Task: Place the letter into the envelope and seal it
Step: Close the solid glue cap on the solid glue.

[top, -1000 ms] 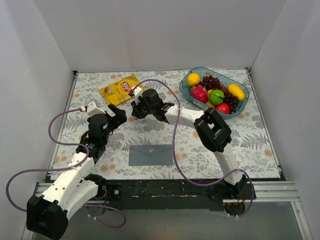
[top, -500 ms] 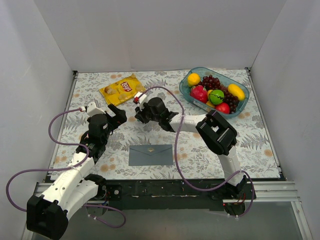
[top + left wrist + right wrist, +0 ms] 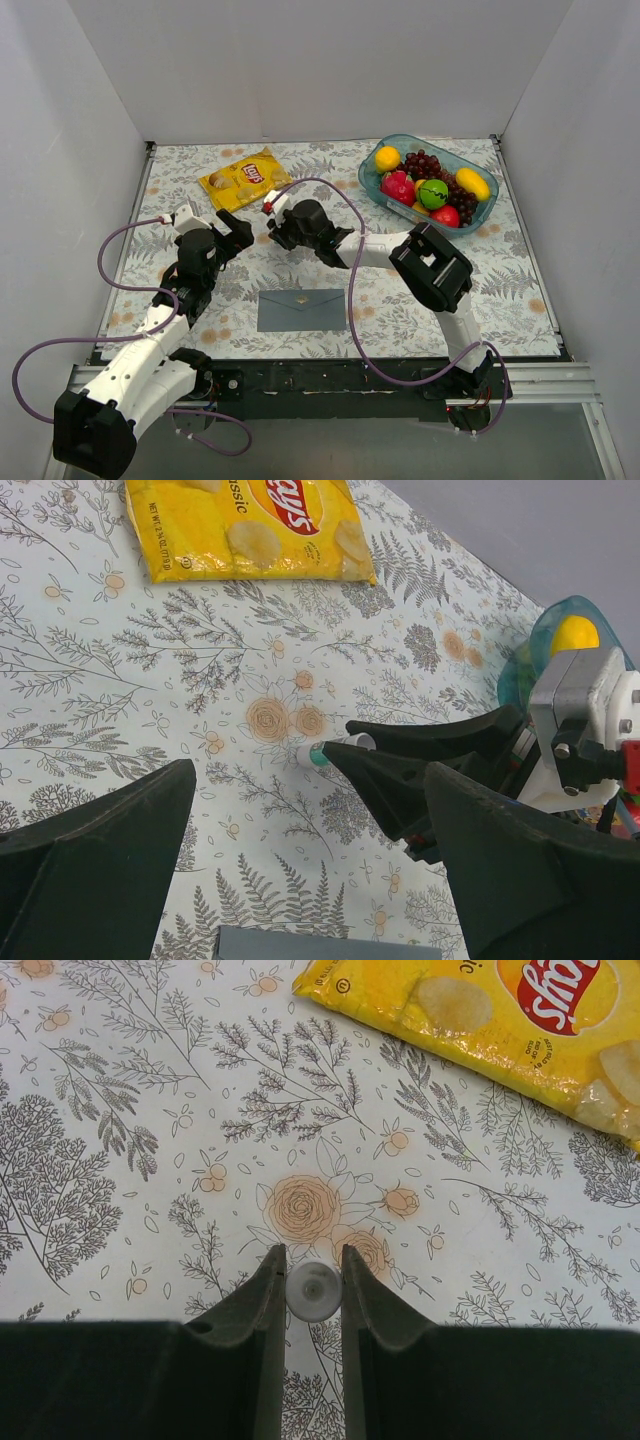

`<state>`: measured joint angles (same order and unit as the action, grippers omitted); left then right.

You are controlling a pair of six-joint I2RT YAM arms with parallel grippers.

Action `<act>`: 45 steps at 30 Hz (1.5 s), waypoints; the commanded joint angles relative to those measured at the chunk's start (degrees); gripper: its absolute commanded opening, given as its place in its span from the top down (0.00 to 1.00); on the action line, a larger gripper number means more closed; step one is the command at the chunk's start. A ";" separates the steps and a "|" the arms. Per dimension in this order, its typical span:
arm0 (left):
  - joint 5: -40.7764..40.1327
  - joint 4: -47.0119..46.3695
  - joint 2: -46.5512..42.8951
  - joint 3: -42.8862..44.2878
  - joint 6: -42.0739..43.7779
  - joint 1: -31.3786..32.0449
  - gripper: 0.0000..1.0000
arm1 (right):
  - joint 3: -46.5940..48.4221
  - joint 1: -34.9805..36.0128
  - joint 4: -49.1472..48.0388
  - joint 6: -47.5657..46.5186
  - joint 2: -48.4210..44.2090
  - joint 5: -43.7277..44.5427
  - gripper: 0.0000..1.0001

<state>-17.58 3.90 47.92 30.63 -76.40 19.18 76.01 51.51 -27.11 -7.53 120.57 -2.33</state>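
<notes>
Right wrist view, my right pincer (image 3: 314, 1298) pinching a small white tube (image 3: 314, 1288) seen end-on over the floral tablecloth (image 3: 120, 1110), yellow crisp bag (image 3: 500, 1020) beyond, my left pincer (image 3: 233, 228) spread wide nearby, grey-blue envelope (image 3: 302, 310) lying flat, flap down, nearer my bases.

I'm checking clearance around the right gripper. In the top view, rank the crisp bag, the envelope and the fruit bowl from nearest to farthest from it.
From the right gripper, shut on a small white tube:
1. Crisp bag, just beyond it, far left.
2. Envelope, toward the near edge.
3. Fruit bowl, far right corner.
</notes>
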 commanded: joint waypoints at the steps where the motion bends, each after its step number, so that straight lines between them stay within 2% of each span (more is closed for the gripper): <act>1: -0.43 0.05 -1.07 -0.40 -0.06 -0.37 0.02 | 1.07 0.26 8.48 -1.79 1.85 -0.92 0.99; 15: 0.09 0.23 -1.87 0.04 0.11 -0.37 0.02 | 12.23 -0.44 21.22 -2.66 7.48 -8.48 0.99; 24: 0.45 0.40 -2.48 0.30 0.20 -0.37 0.02 | 20.75 -0.62 32.90 -4.95 11.43 -9.45 0.99; 27: 0.53 0.58 -2.83 0.30 0.20 -0.37 0.02 | 21.38 -0.62 34.14 -5.13 11.88 -8.84 0.99; 30: 0.53 1.02 -3.45 0.57 0.29 -0.28 0.02 | 19.98 -1.14 32.83 -2.94 9.95 -8.66 0.99; 33: 0.45 1.37 -4.32 1.09 0.29 -0.37 0.02 | 15.58 -2.63 27.66 1.02 4.77 -8.14 0.99; 36: 0.80 1.55 -5.12 1.53 0.38 -0.37 0.02 | 12.86 -4.48 27.55 3.04 -1.90 -5.76 0.99; 39: 1.67 1.81 -5.99 1.80 0.38 -0.37 0.02 | 14.42 -6.50 34.64 2.96 -7.62 -4.79 0.99; 40: 1.76 1.72 -6.00 1.97 0.46 -0.28 0.02 | 16.17 -6.94 42.42 1.65 -8.33 -4.79 0.99; 43: 2.46 2.08 -6.17 2.32 0.64 -0.28 0.02 | 26.45 -8.26 57.92 -0.55 -5.63 -2.51 0.99; 44: 2.99 2.25 -6.09 2.50 0.81 -0.28 0.02 | 30.39 -8.96 67.36 -0.82 -4.83 -2.25 0.99; 45: 3.17 2.34 -5.91 2.76 0.81 -0.28 0.02 | 31.38 -9.49 70.67 -0.91 -3.69 -2.16 0.99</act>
<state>-15.92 4.86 42.59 30.87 -76.29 19.18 97.30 43.64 19.49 -6.66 116.75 -6.68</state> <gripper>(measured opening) 0.982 0.274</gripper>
